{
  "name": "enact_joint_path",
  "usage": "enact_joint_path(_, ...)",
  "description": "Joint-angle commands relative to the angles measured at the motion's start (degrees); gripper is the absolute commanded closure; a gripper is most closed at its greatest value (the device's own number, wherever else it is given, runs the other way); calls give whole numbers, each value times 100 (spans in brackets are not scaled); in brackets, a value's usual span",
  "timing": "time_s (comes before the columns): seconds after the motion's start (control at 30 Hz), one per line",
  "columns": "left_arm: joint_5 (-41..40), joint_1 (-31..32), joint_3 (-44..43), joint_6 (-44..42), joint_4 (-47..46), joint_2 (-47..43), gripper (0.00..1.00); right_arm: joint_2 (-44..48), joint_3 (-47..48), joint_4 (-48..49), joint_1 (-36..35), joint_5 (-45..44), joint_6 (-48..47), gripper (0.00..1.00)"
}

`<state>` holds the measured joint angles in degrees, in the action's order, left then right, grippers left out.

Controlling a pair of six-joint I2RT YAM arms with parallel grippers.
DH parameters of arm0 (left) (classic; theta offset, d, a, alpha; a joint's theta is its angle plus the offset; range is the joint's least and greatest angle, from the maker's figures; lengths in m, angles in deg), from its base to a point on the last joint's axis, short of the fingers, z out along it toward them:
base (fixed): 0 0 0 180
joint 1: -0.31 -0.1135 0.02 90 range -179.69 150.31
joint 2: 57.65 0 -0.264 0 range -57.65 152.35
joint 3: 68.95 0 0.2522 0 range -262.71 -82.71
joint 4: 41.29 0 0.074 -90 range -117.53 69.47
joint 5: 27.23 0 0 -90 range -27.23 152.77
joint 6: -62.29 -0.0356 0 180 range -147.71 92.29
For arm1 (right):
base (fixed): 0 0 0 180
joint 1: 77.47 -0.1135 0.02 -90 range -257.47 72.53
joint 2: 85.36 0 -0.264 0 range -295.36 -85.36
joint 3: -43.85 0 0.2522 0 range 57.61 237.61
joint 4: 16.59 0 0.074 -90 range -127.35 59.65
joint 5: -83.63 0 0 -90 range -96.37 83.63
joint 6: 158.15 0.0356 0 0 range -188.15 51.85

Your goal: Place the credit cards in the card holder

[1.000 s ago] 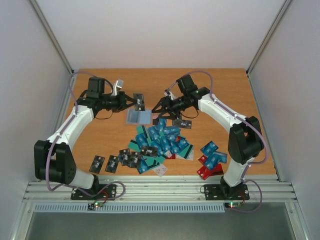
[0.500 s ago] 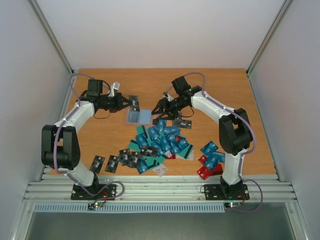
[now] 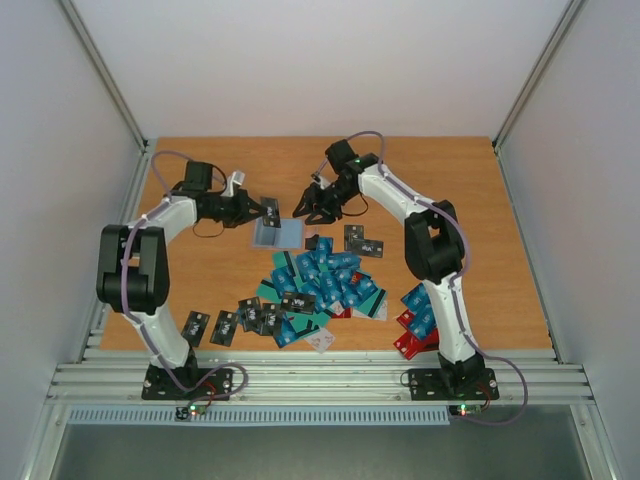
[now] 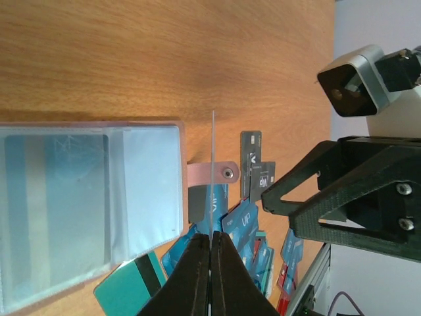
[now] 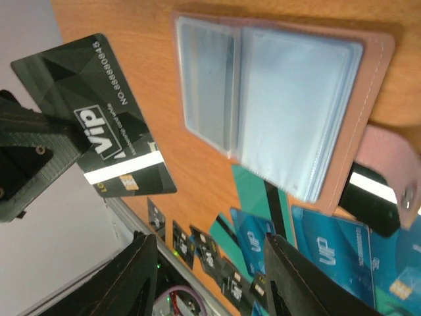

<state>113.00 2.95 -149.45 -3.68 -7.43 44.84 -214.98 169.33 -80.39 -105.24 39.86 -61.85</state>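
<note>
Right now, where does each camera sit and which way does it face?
Top external: above, behind the bases, facing down at the table; both arms show.
Left wrist: looks along shut left end effector, past the edge-on black card, to the card holder.
Right wrist: faces the table past open right end effector.
Shared: both wrist views show card holder and black card.

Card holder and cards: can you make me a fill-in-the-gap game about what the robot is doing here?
1. The colour of the card in the left gripper is ___.
2. The card holder lies ___, not shut.
3. The right gripper holds ___.
4. The big letters on that card spell ___.

Missing words: black; open; nothing; VIP
</note>
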Motion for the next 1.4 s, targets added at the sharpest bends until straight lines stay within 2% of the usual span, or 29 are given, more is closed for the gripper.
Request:
enact_joint_path(0.0,52,-28,-250,-304,-238,297,100,-491,696,-679,-27,11,-308,55)
enact_joint_path(0.67,-387,-28,-63,-636,-462,704,100,-1596,1381,-965,-23,113,-313,63)
enact_joint_path(1.0,-524,-34,118,-689,-714,754,100,-1753,1393,-1056,-27,43,-493,64)
enact_joint_path(1.37,-297,-34,323,-660,-1020,970,100,-1778,1413,-1186,-5,33,-733,64)
